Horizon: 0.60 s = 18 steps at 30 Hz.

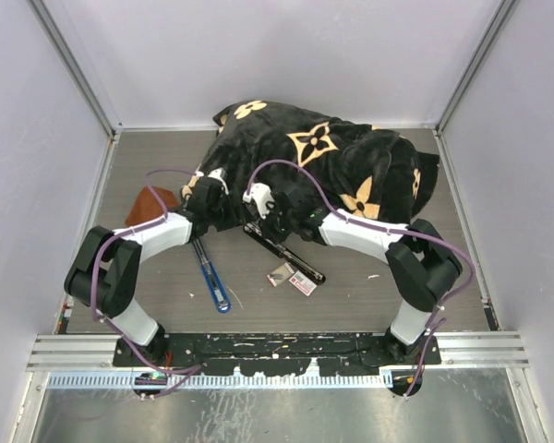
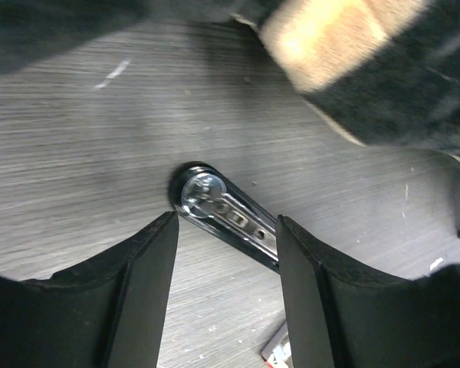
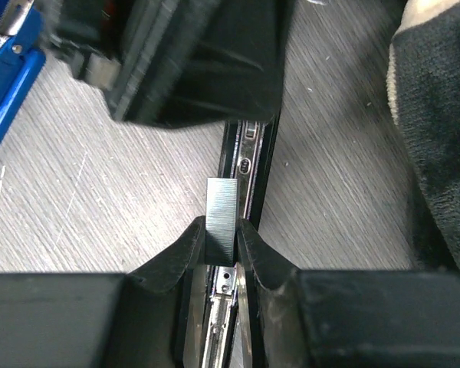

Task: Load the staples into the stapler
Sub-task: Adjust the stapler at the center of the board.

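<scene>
The black stapler (image 1: pixel 286 252) lies open on the table, slanting from upper left to lower right. My right gripper (image 3: pixel 221 230) is shut on a short grey strip of staples (image 3: pixel 221 203) and holds it just above the stapler's open metal channel (image 3: pixel 249 165). In the top view the right gripper (image 1: pixel 275 224) is over the stapler's upper half. My left gripper (image 2: pixel 228 230) is open and empty, its fingers (image 2: pixel 149 284) either side of the stapler's rounded shiny end (image 2: pixel 203 193). The white and red staples box (image 1: pixel 303 284) and its greyish inner piece (image 1: pixel 280 274) lie beside the stapler.
A blue stapler (image 1: pixel 212 275) lies to the left, its end also in the right wrist view (image 3: pixel 4 73). A black blanket with tan flowers (image 1: pixel 337 157) is heaped at the back, close behind both grippers. A brown object (image 1: pixel 152 203) lies at the left.
</scene>
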Available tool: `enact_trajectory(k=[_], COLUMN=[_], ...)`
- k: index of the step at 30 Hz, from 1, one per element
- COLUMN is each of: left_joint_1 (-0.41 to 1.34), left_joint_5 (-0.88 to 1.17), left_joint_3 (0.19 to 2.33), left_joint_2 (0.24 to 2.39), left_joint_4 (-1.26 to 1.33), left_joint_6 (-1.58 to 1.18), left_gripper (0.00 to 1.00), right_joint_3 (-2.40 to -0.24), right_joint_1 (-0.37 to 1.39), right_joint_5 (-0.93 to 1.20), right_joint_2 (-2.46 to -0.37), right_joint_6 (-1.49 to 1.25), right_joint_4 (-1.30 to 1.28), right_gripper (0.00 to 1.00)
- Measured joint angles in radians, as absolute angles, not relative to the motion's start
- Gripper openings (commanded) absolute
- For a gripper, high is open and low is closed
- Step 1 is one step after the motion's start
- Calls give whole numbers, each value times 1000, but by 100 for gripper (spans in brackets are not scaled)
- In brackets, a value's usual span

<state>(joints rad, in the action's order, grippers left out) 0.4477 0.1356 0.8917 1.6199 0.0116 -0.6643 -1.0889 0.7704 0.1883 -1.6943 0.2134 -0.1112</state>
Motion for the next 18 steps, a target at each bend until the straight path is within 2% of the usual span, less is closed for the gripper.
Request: enact_trajectory(k=[18], left_joint_1=[403], left_joint_5=[41], left_joint_3=[865], left_joint_2=[1567], left_joint_4=[2], left_joint_6=[-637], left_gripper=[55], right_joint_3=[-1480], right_joint_1=[731], right_joint_5=[202], right_joint_2=[-1960], right_joint_6=[107], right_joint_4=[-449], right_gripper=[22])
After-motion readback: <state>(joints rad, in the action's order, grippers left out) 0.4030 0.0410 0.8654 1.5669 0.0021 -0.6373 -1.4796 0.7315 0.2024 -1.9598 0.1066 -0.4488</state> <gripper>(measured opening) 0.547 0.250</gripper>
